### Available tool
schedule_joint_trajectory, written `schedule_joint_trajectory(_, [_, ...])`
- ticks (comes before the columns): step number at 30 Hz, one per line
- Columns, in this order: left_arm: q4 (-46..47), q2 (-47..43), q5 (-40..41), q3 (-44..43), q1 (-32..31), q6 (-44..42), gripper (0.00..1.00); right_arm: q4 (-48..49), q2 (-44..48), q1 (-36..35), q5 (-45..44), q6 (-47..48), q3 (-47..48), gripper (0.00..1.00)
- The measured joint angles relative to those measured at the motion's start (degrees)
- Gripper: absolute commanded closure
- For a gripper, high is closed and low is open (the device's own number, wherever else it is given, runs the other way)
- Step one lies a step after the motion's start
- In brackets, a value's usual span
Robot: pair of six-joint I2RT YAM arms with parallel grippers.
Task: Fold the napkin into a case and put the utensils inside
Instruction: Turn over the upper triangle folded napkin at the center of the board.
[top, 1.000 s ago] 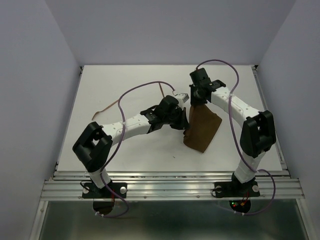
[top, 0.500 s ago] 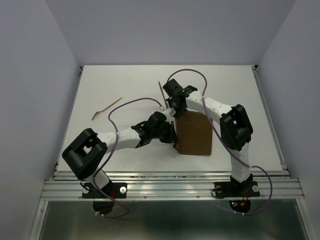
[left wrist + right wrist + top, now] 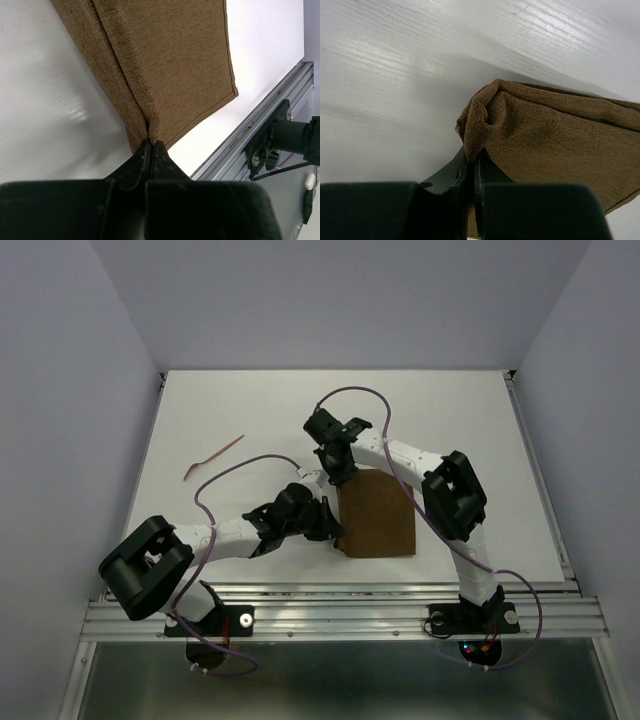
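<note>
Two pairs of fingers, both pinched shut on one brown napkin (image 3: 380, 518).

From above: napkin folded into a rough rectangle, flat on the white worktop (image 3: 250, 410), just toward 4 o'clock of the middle. Left fingers (image 3: 331, 523) at its 8 o'clock edge, tips pressed together on the cloth with no gap showing. Right fingers (image 3: 343, 478) at its 11 o'clock corner, closed just as tight on the cloth there. Left arm low, stretched in from 8 o'clock. Right arm bent back over the napkin's far end.

From the left wrist: doubled edge of the cloth nipped between the black tips at 6 o'clock of the view. Raised fold running from there up toward 11 o'clock, flat cloth spreading to 1 o'clock. Metal rail (image 3: 235, 145) along the worktop's edge at 4 o'clock.

From the right wrist: puckered corner of the cloth gathered between the tips and bunched upward. Rest of the cloth spreading off toward 3 o'clock over bare worktop.

One thin reddish stick (image 3: 213, 454) on the worktop toward 10 o'clock of the napkin, well apart from it and from both arms.
</note>
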State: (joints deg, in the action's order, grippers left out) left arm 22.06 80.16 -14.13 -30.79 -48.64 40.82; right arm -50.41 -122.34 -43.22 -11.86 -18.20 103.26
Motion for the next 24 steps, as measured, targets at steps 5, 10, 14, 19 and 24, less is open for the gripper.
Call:
schedule_joint_trajectory(5, [1.0,-0.3,0.7,1.0,0.0,0.5,1.0,0.4,0.0,0.0,0.0,-1.4,-0.2,0.84])
schedule_joint_trajectory(10, [0.8,-0.3,-0.9,2.4,-0.8,1.2,1.0,4.1,0.0,0.2,-0.5,-2.8,-1.0,0.63])
schedule_joint_trajectory(14, [-0.4,-0.3,-2.4,4.0,-1.5,1.4,1.0,8.1,0.5,0.8,-1.2,-3.7,-1.0,0.55])
schedule_joint_trajectory(19, [-0.9,-0.3,-2.8,4.0,-1.6,1.3,1.0,10.4,1.4,1.2,-1.4,-4.6,-1.0,0.45])
schedule_joint_trajectory(24, [-0.9,-0.3,-2.7,4.1,-1.6,1.4,1.0,11.5,3.6,1.2,-2.4,-5.6,-2.0,0.37])
